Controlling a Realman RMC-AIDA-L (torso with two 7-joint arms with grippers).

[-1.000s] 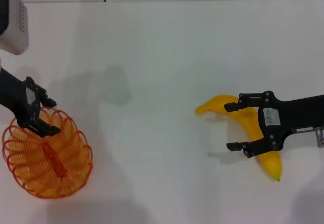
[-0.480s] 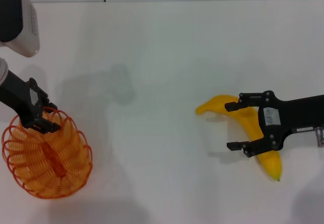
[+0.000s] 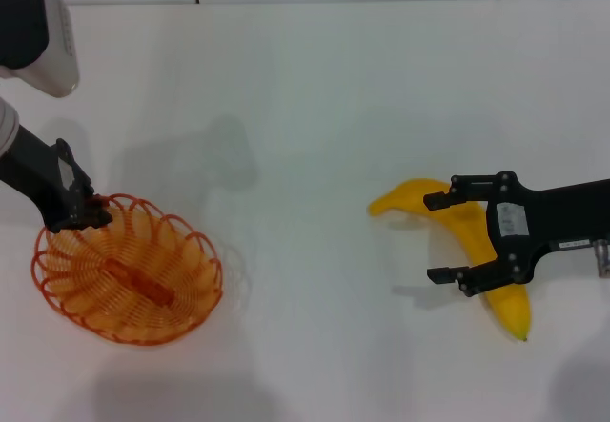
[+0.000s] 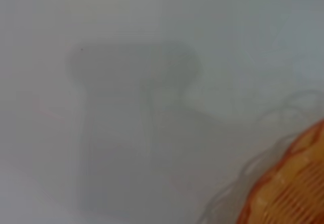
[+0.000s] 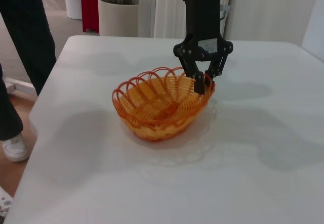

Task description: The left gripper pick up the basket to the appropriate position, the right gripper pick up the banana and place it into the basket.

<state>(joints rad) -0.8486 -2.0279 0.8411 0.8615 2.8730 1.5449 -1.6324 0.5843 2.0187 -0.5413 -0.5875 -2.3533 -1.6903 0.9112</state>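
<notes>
- While clamped on the scalloped rim of the basket (image 3: 128, 281), left gripper (image 3: 84, 214) at the counter's (image 3: 315, 108) left side, fingers pinched narrow on the wire loop at the rim's far-left part.
- Basket seen tilted in the right wrist view (image 5: 161, 104), gripped side of the rim higher; whether the underside touches the counter, cannot tell.
- Same basket only a blurred orange corner in the left wrist view (image 4: 291, 183), with white counter filling the rest.
- Right gripper (image 3: 446, 239) over toward the counter's right edge, jaws spread wide and holding nothing, arm reaching in from the right.
- Upper finger (image 3: 448, 198) over the banana's (image 3: 477, 251) far end, lower finger (image 3: 448, 275) just left of the banana's near half; contact not clear.
- Banana lying flat on the counter, curved, stem end pointing left toward the middle, other tip toward the near edge.
- Wide bare stretch of white counter between basket and banana, the two well apart.
- Bare white surface also across the whole far half, up to the far edge.
- Little room left of the basket before the counter's left edge, as seen in the right wrist view.
</notes>
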